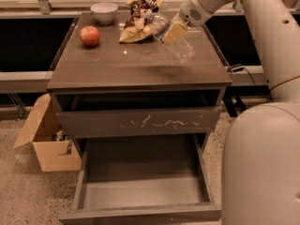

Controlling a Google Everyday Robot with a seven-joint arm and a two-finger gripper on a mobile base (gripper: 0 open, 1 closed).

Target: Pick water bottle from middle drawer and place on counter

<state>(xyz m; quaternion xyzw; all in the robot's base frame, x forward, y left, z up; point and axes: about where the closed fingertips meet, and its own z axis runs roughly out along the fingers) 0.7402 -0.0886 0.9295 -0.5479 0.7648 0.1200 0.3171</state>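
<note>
The water bottle [161, 28], clear plastic with a dark label band, is held tilted above the counter [136, 67] near its back right part. My gripper [169, 32] is shut on the bottle, its tan fingers [175, 32] wrapping the bottle's body. The bottle's cap end points left toward the snack bags. The middle drawer [143, 182] stands pulled out below, and its grey floor holds nothing.
A red apple [89, 35], a white bowl [104, 12] and crumpled snack bags [138, 18] sit on the back of the counter. The drawer front with pale scratches [140, 122] is shut. A cardboard box [44, 139] stands on the floor at left. My white body [262, 163] fills the lower right.
</note>
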